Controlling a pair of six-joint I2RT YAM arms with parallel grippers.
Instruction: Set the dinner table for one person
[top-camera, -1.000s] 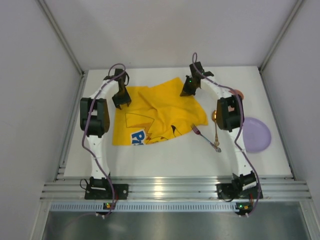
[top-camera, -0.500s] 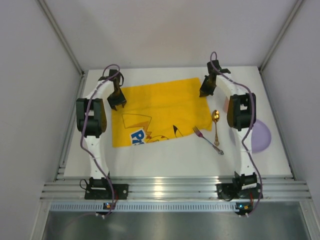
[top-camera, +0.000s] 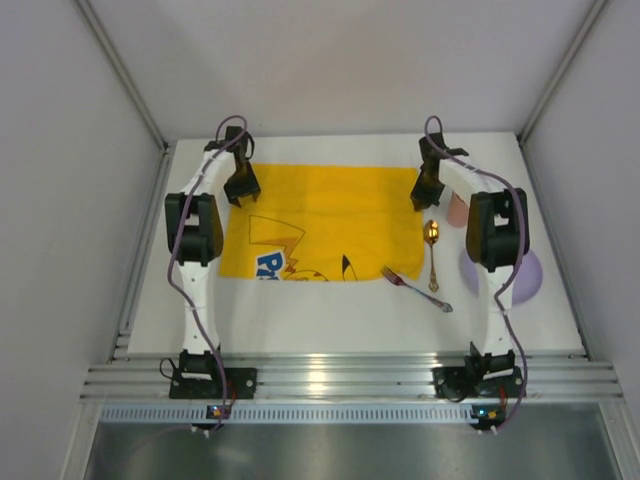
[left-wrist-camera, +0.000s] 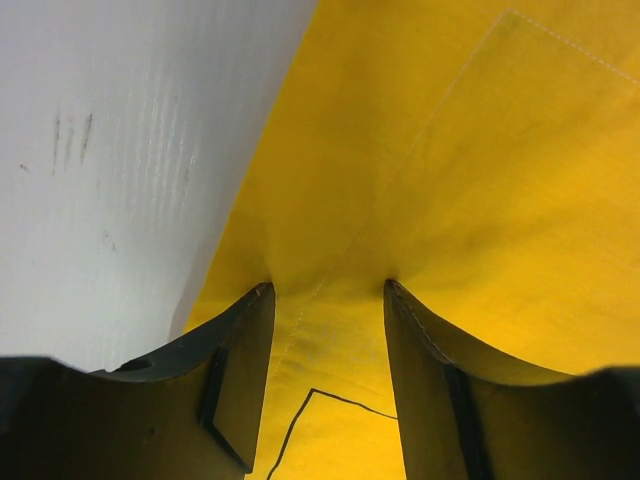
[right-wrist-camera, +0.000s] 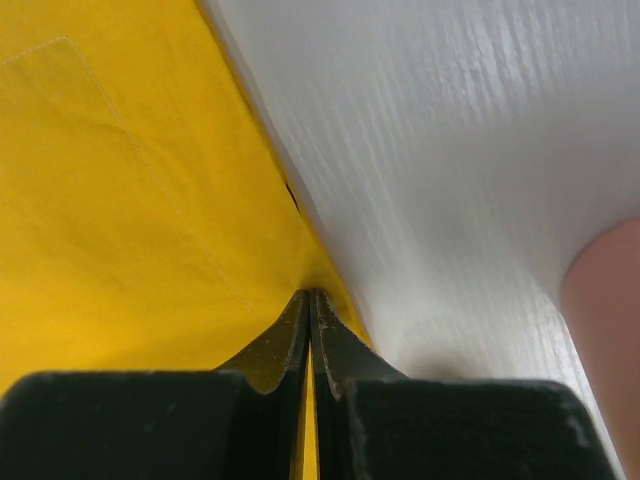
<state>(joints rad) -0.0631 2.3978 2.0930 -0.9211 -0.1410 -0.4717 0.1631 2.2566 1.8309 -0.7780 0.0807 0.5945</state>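
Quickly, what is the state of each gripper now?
Left gripper: open, fingers apart over the yellow cloth.
Right gripper: closed on the yellow cloth's edge.

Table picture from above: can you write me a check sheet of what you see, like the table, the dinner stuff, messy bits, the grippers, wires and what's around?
Surface: white dinner table with a yellow cloth spread flat on it.
Job's things: gold spoon and fork right of the cloth; purple plate partly behind the right arm.
Clutter: pink object, half hidden, cannot tell what.
Grippers: left gripper open, tips at the cloth; right gripper shut on the cloth's edge.
Cables: purple cables along both arms.
Surroundings: white walls; aluminium rail at the near edge.
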